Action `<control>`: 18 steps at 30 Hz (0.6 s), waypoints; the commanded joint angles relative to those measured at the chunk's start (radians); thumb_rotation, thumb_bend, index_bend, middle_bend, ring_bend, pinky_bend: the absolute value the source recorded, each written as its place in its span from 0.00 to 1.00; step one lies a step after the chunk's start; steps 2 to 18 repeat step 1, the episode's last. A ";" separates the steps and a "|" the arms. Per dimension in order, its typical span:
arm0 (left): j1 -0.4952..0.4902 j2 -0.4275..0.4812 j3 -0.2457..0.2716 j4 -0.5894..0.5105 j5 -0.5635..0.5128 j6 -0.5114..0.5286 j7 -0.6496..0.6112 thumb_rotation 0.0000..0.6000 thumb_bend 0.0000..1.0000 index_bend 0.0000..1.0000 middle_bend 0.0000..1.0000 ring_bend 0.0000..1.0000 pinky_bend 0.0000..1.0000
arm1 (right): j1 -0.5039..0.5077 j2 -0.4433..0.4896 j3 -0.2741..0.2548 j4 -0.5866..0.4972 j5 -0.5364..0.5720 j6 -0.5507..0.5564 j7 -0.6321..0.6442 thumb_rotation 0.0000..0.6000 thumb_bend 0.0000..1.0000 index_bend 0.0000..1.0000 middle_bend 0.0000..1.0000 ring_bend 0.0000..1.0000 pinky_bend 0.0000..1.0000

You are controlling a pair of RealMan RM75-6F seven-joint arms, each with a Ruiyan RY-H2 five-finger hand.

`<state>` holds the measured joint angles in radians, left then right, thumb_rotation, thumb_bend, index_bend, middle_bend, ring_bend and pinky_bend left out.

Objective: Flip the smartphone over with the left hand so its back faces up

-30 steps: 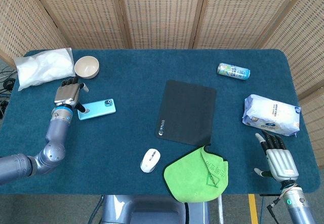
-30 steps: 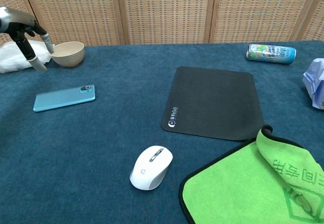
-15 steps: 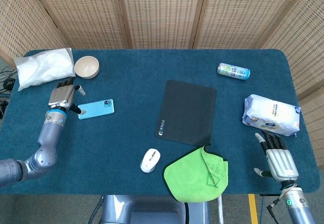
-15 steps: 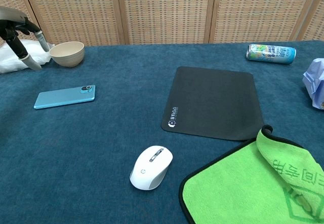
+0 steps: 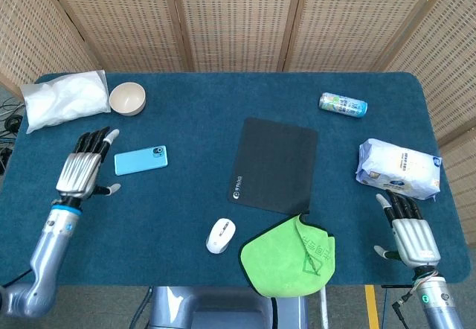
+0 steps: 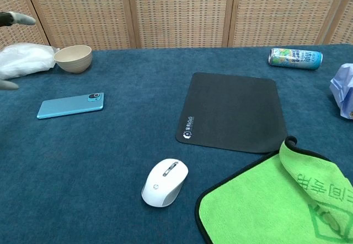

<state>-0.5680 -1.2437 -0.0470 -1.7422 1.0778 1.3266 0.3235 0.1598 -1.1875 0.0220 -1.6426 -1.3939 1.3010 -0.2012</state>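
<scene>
Your smartphone (image 5: 140, 160) lies flat on the tabletop (image 5: 193, 120) at the left, teal back and camera cluster up, so the flip looks done. The left hand (image 5: 80, 171) sits just beside its left end, apart from it, fingers (image 5: 98, 140) spread and holding nothing. The risk now is an outstretched fingertip catching the phone's near end as you pull away (a nudge could skid it toward the bowl (image 5: 127, 98)), or a needless second grasp turning the screen back up. The right hand (image 5: 411, 234) lies open near the front right corner, below the white packet (image 5: 399, 168). Against a second ago, the left hand has drawn back toward you and left, off the phone, which has barely shifted.
</scene>
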 commanded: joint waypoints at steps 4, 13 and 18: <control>0.125 -0.067 0.102 0.052 0.151 0.155 0.030 1.00 0.06 0.00 0.00 0.00 0.00 | -0.001 -0.003 0.000 -0.001 -0.001 0.002 -0.006 1.00 0.00 0.00 0.00 0.00 0.00; 0.125 -0.067 0.102 0.052 0.151 0.155 0.030 1.00 0.06 0.00 0.00 0.00 0.00 | -0.001 -0.003 0.000 -0.001 -0.001 0.002 -0.006 1.00 0.00 0.00 0.00 0.00 0.00; 0.125 -0.067 0.102 0.052 0.151 0.155 0.030 1.00 0.06 0.00 0.00 0.00 0.00 | -0.001 -0.003 0.000 -0.001 -0.001 0.002 -0.006 1.00 0.00 0.00 0.00 0.00 0.00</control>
